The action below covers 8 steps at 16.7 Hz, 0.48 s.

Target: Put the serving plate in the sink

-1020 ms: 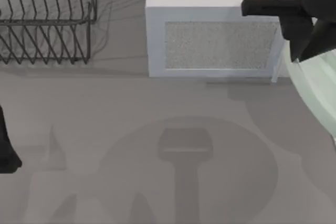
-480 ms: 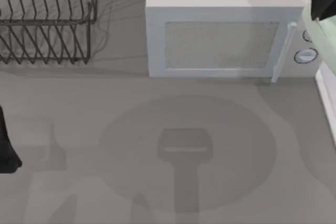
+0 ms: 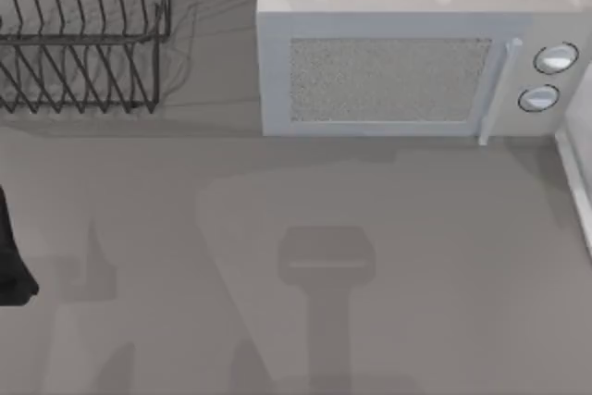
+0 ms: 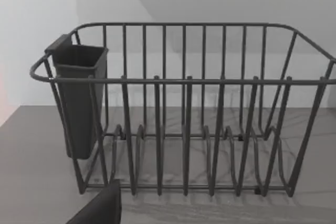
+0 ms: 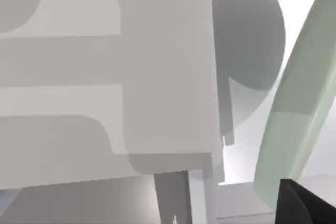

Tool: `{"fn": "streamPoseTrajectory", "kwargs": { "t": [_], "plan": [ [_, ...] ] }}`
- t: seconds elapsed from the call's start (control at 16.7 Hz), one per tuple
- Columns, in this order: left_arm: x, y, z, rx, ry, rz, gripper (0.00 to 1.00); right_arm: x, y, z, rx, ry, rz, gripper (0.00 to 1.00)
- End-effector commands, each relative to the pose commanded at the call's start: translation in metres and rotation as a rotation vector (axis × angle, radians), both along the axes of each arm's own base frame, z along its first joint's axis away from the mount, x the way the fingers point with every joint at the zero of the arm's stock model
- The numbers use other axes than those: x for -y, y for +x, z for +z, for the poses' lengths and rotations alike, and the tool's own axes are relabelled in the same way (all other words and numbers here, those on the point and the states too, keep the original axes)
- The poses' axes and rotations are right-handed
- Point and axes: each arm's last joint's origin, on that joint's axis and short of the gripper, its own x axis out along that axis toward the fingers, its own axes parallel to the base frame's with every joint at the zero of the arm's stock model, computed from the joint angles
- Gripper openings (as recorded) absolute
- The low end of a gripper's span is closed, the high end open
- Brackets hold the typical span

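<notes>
The serving plate [image 5: 300,98] appears in the right wrist view as a pale mint-green rim seen edge-on, hanging in the air beside the white microwave [image 5: 157,77]. My right gripper [image 5: 294,198] holds the plate's edge, and one dark fingertip [image 5: 310,205] shows against it. The sink [image 3: 575,187] is a thin white rim at the right edge of the top view. My left arm [image 3: 9,261] stays parked at the table's left edge, and a dark part of its gripper [image 4: 100,211] faces the dish rack.
A black wire dish rack [image 3: 83,39] with a dark cutlery cup [image 4: 79,98] stands at the back left. The white microwave [image 3: 398,71] with two round knobs fills the back right. Grey counter [image 3: 305,275] stretches across the front.
My right arm has carried the plate up and to the right, out of the top view. The microwave's knobs and the sink rim are now uncovered. The left arm has not moved.
</notes>
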Motion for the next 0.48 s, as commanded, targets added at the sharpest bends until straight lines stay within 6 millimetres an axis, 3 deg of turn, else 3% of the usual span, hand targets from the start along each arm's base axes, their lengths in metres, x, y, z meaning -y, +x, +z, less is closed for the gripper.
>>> {"fn": "streamPoseTrajectory", "kwargs": {
  "t": [0.12,0.3,0.48],
  "plan": [
    [0.0,0.0,0.0,0.0,0.0,0.0,1.0,0.029,0.022,-0.04,-0.067,0.009,0.021,0.0],
    [0.0,0.0,0.0,0.0,0.0,0.0,1.0,0.049,0.038,-0.086,-0.153,0.041,0.073,0.0],
    [0.0,0.0,0.0,0.0,0.0,0.0,1.0,0.052,0.041,-0.099,-0.184,0.053,0.089,0.0]
  ]
}}
